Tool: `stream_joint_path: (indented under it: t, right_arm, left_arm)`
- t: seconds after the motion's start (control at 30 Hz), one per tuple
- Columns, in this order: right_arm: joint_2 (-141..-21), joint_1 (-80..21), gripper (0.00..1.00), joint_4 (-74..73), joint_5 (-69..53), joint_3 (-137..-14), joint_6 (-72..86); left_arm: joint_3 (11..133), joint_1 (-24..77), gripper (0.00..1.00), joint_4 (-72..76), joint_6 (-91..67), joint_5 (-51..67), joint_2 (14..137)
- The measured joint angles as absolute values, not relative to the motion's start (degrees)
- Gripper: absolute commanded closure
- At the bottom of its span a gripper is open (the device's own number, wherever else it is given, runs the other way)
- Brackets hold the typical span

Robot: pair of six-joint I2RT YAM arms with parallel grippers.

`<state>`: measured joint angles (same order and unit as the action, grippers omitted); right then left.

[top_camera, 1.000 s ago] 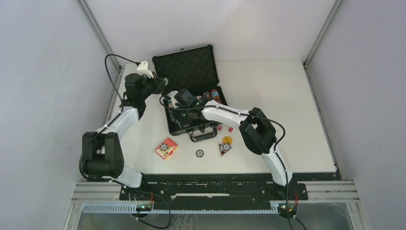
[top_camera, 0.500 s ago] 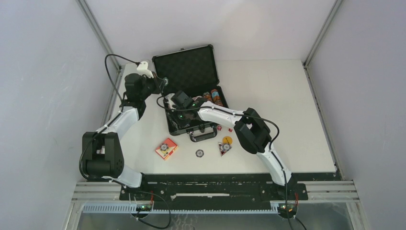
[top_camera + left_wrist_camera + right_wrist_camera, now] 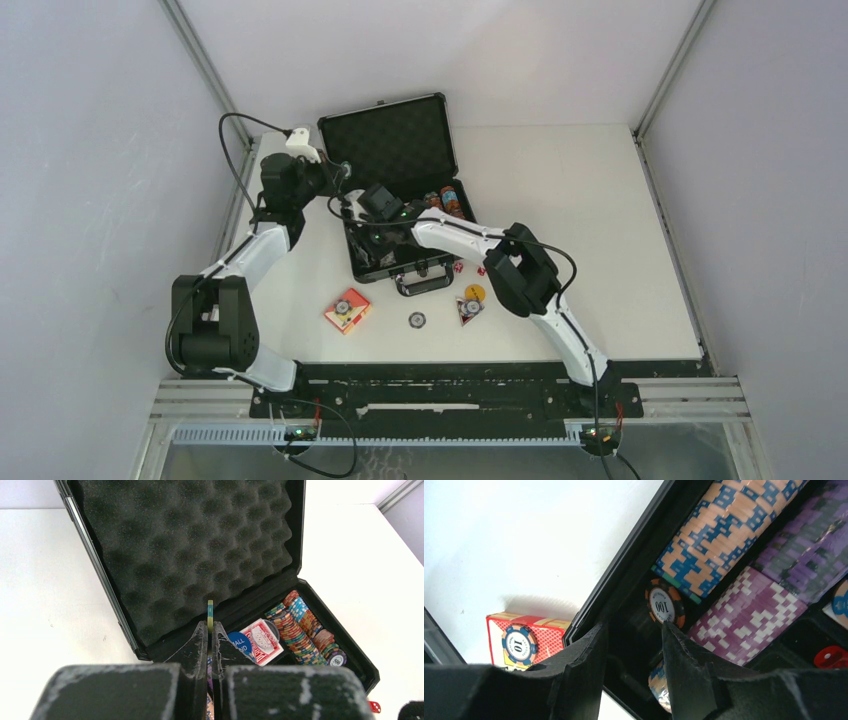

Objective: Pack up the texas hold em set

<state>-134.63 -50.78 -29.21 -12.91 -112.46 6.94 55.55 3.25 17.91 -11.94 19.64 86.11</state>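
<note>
**Case open, handle at 6**

Overhead, my briefcase (image 3: 392, 145) lies open left of centre, long axis 9-to-3, lid at 12, handle (image 3: 425, 281) at 6; bare worktop (image 3: 600, 220) spreads toward 3. Left wrist: left claw (image 3: 210, 630) pressed together, pinching an edge-on chip (image 3: 210, 611); a stacked end chip (image 3: 336, 657) reads "500". Right wrist: right claw (image 3: 633, 627) spread over the "100" chip (image 3: 665, 605) by the case rim.

right arm (image 3: 455, 233) shifted left, farther over briefcase (image 3: 395, 140)
</note>
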Motion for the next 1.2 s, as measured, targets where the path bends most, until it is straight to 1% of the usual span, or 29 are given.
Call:
stream_joint_path:
  t: [0.17, 0.3, 0.37, 0.47, 0.53, 0.83, 1.0, 1.2]
  right_arm:
    - [-136.35, -49.47, 0.49, -29.36, -14.13, -115.44, 7.18]
    - [-136.31, -48.31, 0.5, -27.81, -14.33, -115.57, 7.22]
    - [-135.61, -47.94, 0.58, -26.3, -14.61, -114.32, 7.25]
    - [-133.32, -47.9, 0.84, -25.47, -14.92, -111.07, 7.03]
    - [-132.49, -48.29, 0.99, -25.5, -15.0, -109.78, 6.55]
    - [-131.7, -51.03, 1.0, -23.99, -15.18, -104.73, 6.59]
    - [-131.87, -51.35, 1.0, -23.62, -15.38, -104.81, 6.61]
    - [-134.63, -50.92, 1.0, -24.27, -13.65, -108.51, 6.57]
  left_arm:
    - [55.55, 3.25, 1.0, 17.91, -11.92, 19.46, 86.11]
    - [55.55, 3.25, 1.0, 17.91, -11.68, 19.4, 86.11]
    - [55.55, 3.25, 1.0, 17.91, -11.57, 19.33, 86.08]
    - [55.55, 3.25, 1.0, 17.91, -11.55, 19.22, 86.02]
    - [55.55, 3.25, 1.0, 17.91, -11.57, 19.22, 85.93]
    - [55.55, 3.25, 1.0, 18.02, -11.6, 19.25, 85.82]
    - [55.55, 3.25, 1.0, 18.28, -11.6, 19.25, 85.8]
    - [55.55, 3.25, 1.0, 18.35, -11.6, 19.25, 85.82]
